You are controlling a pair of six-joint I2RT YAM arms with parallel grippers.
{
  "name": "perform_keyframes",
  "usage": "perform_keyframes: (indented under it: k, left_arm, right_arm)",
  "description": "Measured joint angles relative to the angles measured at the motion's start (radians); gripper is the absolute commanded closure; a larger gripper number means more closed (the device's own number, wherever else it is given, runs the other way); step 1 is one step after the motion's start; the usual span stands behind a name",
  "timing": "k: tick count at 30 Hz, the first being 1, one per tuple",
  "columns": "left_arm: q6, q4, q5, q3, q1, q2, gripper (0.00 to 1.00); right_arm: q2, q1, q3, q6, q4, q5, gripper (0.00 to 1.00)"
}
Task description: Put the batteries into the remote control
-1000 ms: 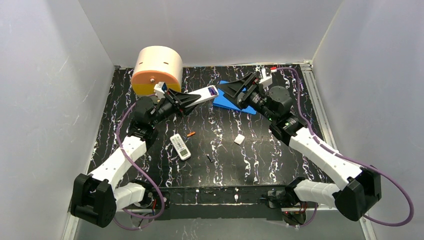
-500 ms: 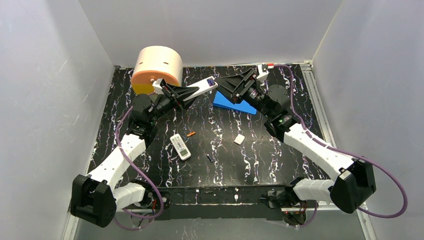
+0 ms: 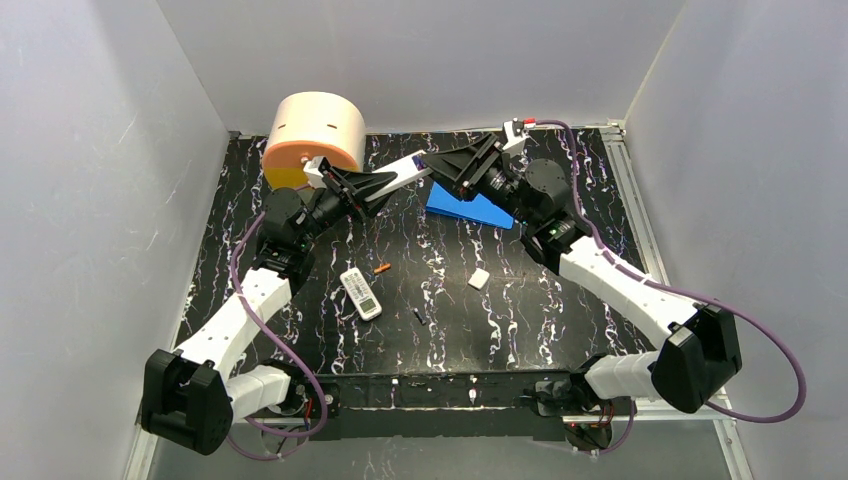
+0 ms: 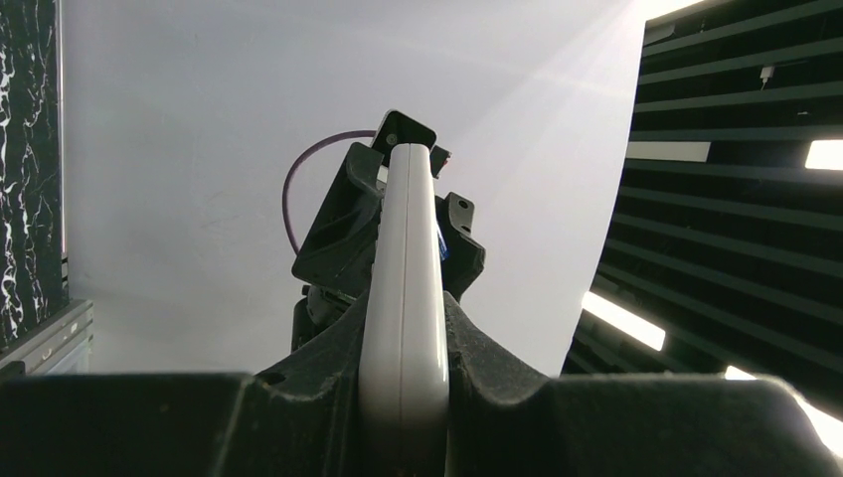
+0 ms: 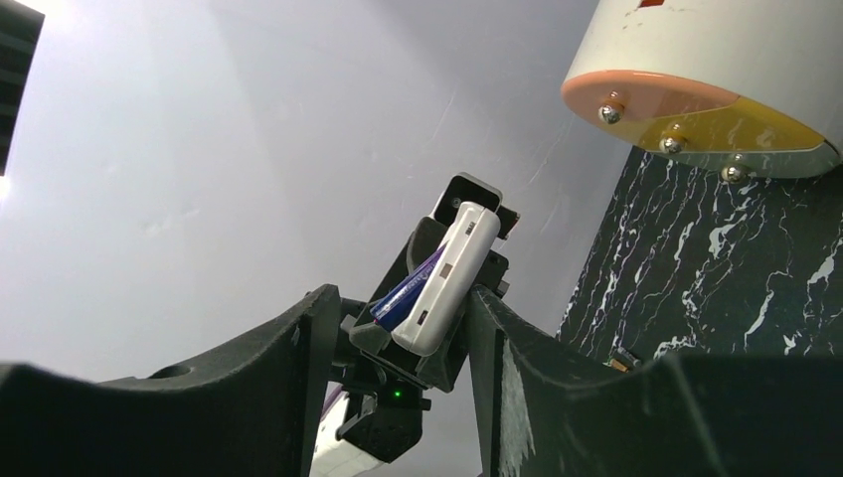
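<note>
While left gripper [image 4: 403, 397] pinches remote [image 4: 403, 278] aloft near 12 o'clock, right gripper [image 5: 403, 328] sits spread around its tip. Purple battery [image 5: 406, 288] lies tilted, one end sticking out. Orange battery [image 3: 382, 268] and dark battery [image 3: 418, 315] lie mid-table [image 3: 560, 320], not yet loaded.

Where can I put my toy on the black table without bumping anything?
Bare table lies in front, between the dark battery and the arm bases, and right of the white piece. Crowded: the back, where the left gripper and right gripper hover near the blue wedge.

Even, soft light overhead; bright ceiling strips glare at right of the left wrist view; near tool edges blur.
</note>
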Motion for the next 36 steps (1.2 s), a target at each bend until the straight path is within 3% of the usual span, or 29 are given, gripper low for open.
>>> perform_keyframes:
  k: [6, 29, 36]
  left_arm:
    - [0.0, -0.002, 0.0, 0.0, 0.0, 0.0, 1.0]
    - [0.125, -0.049, 0.014, 0.075, 0.006, 0.009, 1.0]
    - [0.26, -0.082, 0.039, 0.119, 0.007, 0.01, 1.0]
  right_arm:
    - [0.013, 0.004, 0.013, -0.011, -0.023, -0.001, 0.46]
    - [0.029, 0.003, 0.079, 0.056, -0.134, 0.01, 0.8]
    - [0.006, 0.003, 0.097, 0.074, -0.202, 0.013, 0.75]
